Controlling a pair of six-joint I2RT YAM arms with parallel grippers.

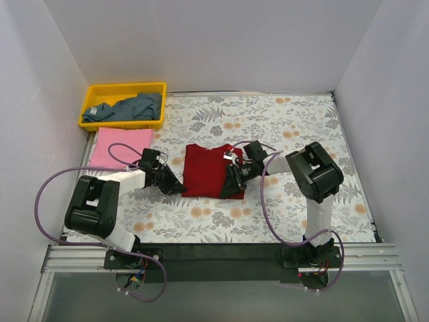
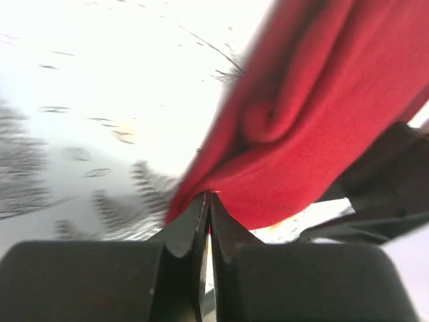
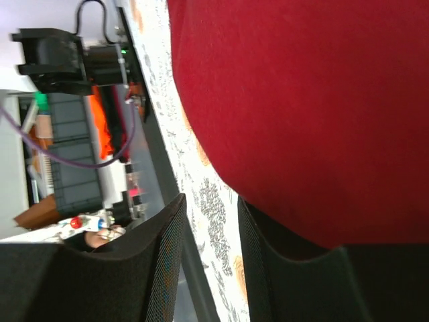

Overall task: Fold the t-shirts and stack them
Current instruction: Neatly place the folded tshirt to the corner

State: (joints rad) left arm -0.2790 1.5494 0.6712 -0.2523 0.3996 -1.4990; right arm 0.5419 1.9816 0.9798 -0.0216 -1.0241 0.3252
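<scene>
Top external view:
- Dark red t-shirt [image 1: 204, 171] lies on the floral table [image 1: 301, 127] as a folded block, between the two grippers.
- Left gripper [image 1: 178, 186] is at its near-left corner. Right gripper [image 1: 233, 180] reaches over its right part, fingertips at the near edge.
- Pink t-shirt [image 1: 120, 147] lies flat, beyond and outboard of the left gripper.
- Blue-grey t-shirt [image 1: 137, 107] is crumpled in the yellow bin [image 1: 120, 88], farther off the same way.

Left wrist view:
- Fingers [image 2: 181, 235] are pressed together, with only a hairline slit between them.
- The red hem comes right down into the tips and a sliver of red shows in the slit. I read this as a pinch on the corner.
- The cloth rises away above the tips, bunched.

Right wrist view:
- Fingers [image 3: 161, 268] stand apart and floral table shows through the gap, so nothing is caught between them.
- The red cloth drapes over the outer side of one finger and is not gripped.

Step in hand, as I judge it: working a fold on the red shirt, with the left side taken and the right side not yet.

Next move calls for:
- the right jaws to get around the cloth edge and close
- then both ends carried evenly, so the fold lands square and doesn't drag the layer underneath
</scene>
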